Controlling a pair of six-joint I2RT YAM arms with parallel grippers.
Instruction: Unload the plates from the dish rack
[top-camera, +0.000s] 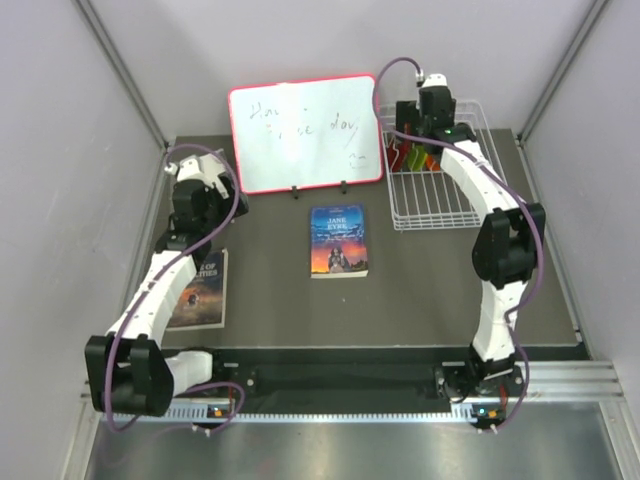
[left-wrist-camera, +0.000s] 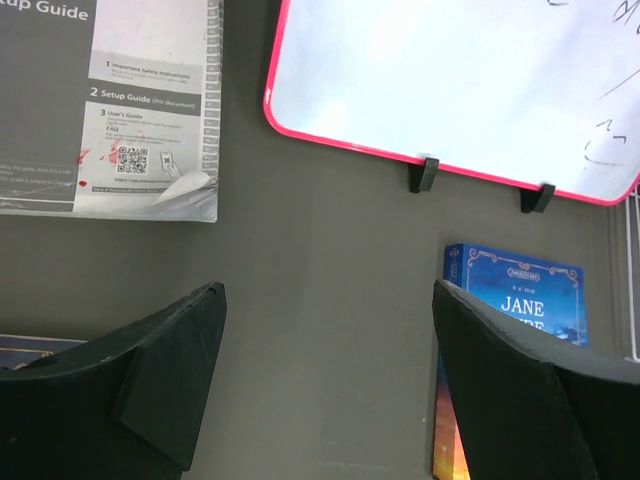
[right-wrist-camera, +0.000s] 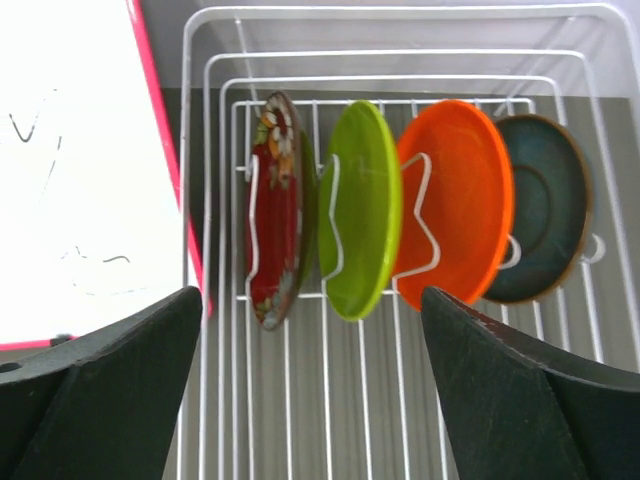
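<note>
White wire forms the rectangular dish rack (right-wrist-camera: 400, 20), in which four small round plates are held on edge just ahead of the right gripper (right-wrist-camera: 312, 295), whose fingers are spread wide with nothing between them. The dark red patterned plate (right-wrist-camera: 272, 210), lime green plate (right-wrist-camera: 362, 210), orange plate (right-wrist-camera: 460, 190) and dark teal plate (right-wrist-camera: 545, 220) are ranged in a row across its gap. The left gripper (left-wrist-camera: 328, 290) is likewise parted, nothing held, above the dark table (left-wrist-camera: 330, 230), with a blue paperback book (left-wrist-camera: 515, 290) beside one finger.
</note>
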